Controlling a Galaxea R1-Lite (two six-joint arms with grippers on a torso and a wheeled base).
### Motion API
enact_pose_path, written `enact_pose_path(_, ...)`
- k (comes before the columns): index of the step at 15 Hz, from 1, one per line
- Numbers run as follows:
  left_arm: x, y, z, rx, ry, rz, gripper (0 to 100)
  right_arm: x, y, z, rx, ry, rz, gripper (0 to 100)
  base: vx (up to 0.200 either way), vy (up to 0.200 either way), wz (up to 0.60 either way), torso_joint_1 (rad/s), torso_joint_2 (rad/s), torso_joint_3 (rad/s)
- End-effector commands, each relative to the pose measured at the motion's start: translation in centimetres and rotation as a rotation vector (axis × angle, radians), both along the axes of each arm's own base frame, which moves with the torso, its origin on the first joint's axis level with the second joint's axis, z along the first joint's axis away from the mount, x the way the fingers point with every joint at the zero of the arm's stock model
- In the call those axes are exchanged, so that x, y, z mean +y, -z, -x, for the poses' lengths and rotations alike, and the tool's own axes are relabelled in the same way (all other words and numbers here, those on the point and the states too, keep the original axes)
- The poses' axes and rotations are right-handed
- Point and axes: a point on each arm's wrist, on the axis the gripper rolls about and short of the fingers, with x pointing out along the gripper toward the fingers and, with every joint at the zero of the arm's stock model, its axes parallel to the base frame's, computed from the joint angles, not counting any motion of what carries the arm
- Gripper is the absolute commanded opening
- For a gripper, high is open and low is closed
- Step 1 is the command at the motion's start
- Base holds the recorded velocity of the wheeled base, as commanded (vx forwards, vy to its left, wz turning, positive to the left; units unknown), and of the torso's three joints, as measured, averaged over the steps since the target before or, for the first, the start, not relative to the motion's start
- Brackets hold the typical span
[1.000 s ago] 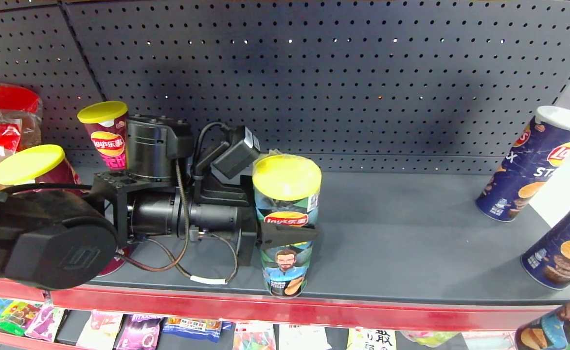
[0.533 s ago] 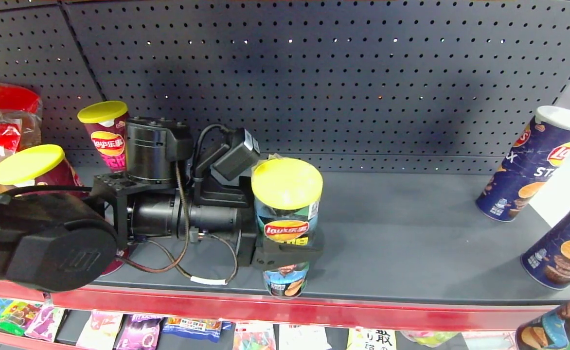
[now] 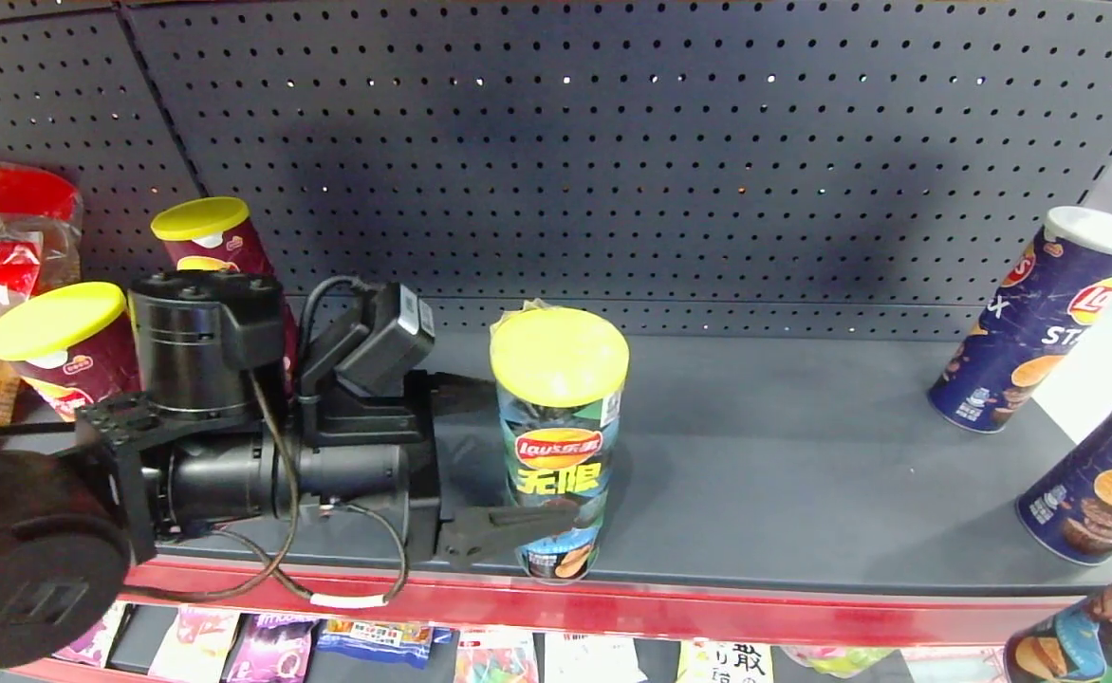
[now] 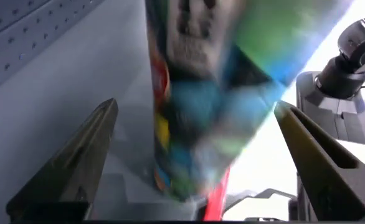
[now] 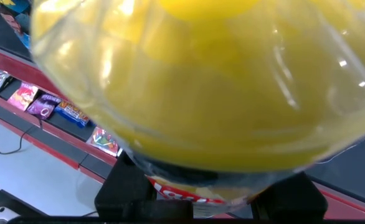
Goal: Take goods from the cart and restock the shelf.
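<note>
Head view: left tool [image 3: 518,455] released, straddling upright chip can [image 3: 561,417] at shelf [image 3: 803,493] front edge.

Left wrist view: chip can sits in its gap, apart from both sides.

Right wrist view: right tool [image 5: 210,186] grasps second can [image 5: 201,81].

We judge these tubes light, stiff, slick and tippy; hold mid-body.

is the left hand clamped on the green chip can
No, the left hand is open, with a gap between each finger and the green chip can.

A shop aisle: crisp tubes [image 3: 1040,323] line a grey shelf [image 3: 784,474] with red front rail [image 3: 708,612] and pegboard back [image 3: 613,142], snack packets [image 3: 271,650] displayed below.
</note>
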Motion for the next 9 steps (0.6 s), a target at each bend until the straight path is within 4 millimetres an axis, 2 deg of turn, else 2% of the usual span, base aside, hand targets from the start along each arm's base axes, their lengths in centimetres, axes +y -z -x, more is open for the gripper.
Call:
enact_pose_path(1,2.3,-0.9,1.4,-0.029,-0.054,0.017,100,0.1,0.0,-0.4,0.016,-0.002,0.003,0,0.0,0.0,0.0,0.0,0.0,0.0)
enact_pose_path(5,5.4,-0.1,4.8,-0.031,-0.216,-0.015,100,0.5,-0.6,-2.1,0.075,-0.052,0.016,0,0.0,0.0,0.0,0.0,0.0,0.0)
enact_pose_path(7,6.7,1.0,7.0,-0.011,-0.317,-0.039,100,1.2,-1.4,-3.8,0.093,-0.1,0.021,0,0.0,0.0,0.0,0.0,0.0,0.0)
enact_pose_path(8,6.9,1.3,7.4,-0.005,-0.329,-0.047,100,1.5,-1.7,-4.4,0.087,-0.118,0.021,0,0.0,0.0,0.0,0.0,0.0,0.0)
enact_pose_path(9,7.3,2.0,8.2,0.007,-0.333,-0.056,100,2.2,-2.1,-6.0,0.085,-0.147,0.02,0,0.0,0.0,0.0,0.0,0.0,0.0)
